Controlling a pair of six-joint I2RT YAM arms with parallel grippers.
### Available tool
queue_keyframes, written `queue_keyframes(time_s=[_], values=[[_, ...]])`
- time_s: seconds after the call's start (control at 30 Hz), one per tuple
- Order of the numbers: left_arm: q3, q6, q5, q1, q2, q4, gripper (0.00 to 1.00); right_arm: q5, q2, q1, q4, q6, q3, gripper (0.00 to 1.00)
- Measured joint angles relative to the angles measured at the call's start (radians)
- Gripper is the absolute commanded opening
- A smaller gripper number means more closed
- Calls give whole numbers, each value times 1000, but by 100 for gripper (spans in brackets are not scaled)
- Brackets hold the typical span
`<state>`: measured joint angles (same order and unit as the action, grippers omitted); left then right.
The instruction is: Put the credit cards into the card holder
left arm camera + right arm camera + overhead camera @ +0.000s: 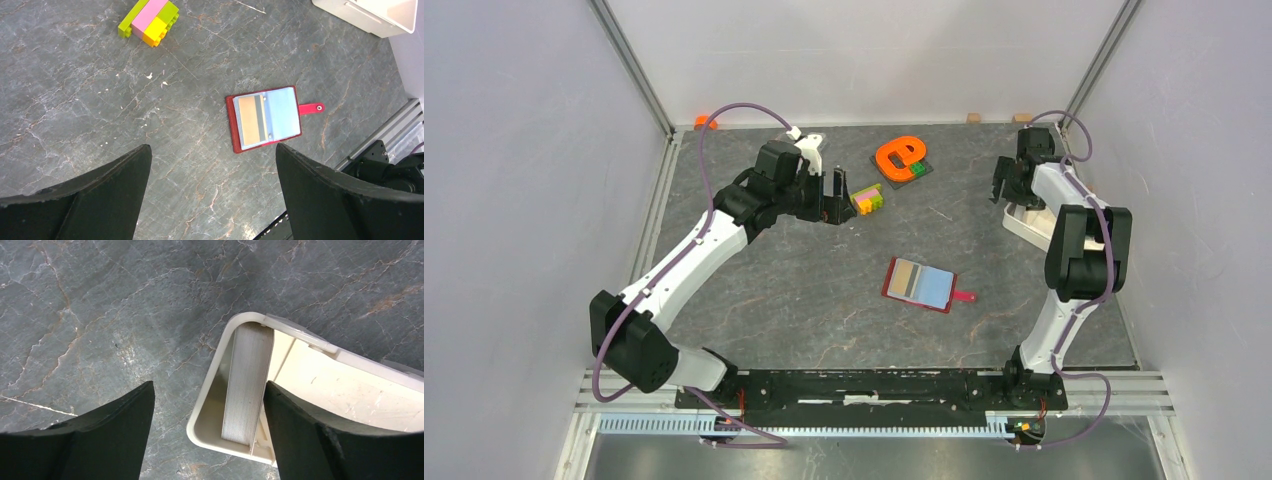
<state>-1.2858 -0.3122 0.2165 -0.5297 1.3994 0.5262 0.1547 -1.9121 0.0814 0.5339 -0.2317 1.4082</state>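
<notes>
Grey marbled tabletop (824,300) is filling all my views, boxed in by pale walls. Nearest me, the two arm bases are sitting on the black rail (874,385). Just beyond the rail, a little right of centre, the card holder (921,284) (263,119) is lying open and flat with its light-blue inside facing up and its red snap tab (965,296) (312,108) sticking out to the right. A tan credit card (251,120) with a dark stripe is showing in its left pocket.

Farther out, the left gripper (837,187) (211,147) is hovering above the table with its jaws spread wide and gripping nothing, just beside a small stack of toy bricks (868,199) (149,20). On the right side, the right gripper (1007,185) (207,385) is hanging over the far end of the white tray (1029,225) (215,375), jaws likewise parted and empty. A pale ribbed stack (247,385) is leaning inside that end of the tray; I cannot tell what it is.

Beyond the bricks, an orange letter-shaped piece (900,155) is resting on a dark plate.
</notes>
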Motion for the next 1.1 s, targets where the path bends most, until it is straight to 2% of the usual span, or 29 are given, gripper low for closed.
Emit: queue_keyframes(time_s=[0.17,0.37,0.53,0.8,0.97,1.1], values=[[0,0,2,0,0,0,100,1,4,0,0,-6,0,68],[0,0,4,0,0,0,100,4,41,0,-2,-8,-13,63],[0,0,4,0,0,0,100,3,61,3,-6,-11,-21,47],[0,0,7,0,0,0,100,-16,63,16,-23,-17,-48,29],[0,0,14,0,0,0,100,-28,75,20,-48,-18,-69,28],[0,0,21,0,0,0,100,-35,85,27,-51,-17,-80,35]])
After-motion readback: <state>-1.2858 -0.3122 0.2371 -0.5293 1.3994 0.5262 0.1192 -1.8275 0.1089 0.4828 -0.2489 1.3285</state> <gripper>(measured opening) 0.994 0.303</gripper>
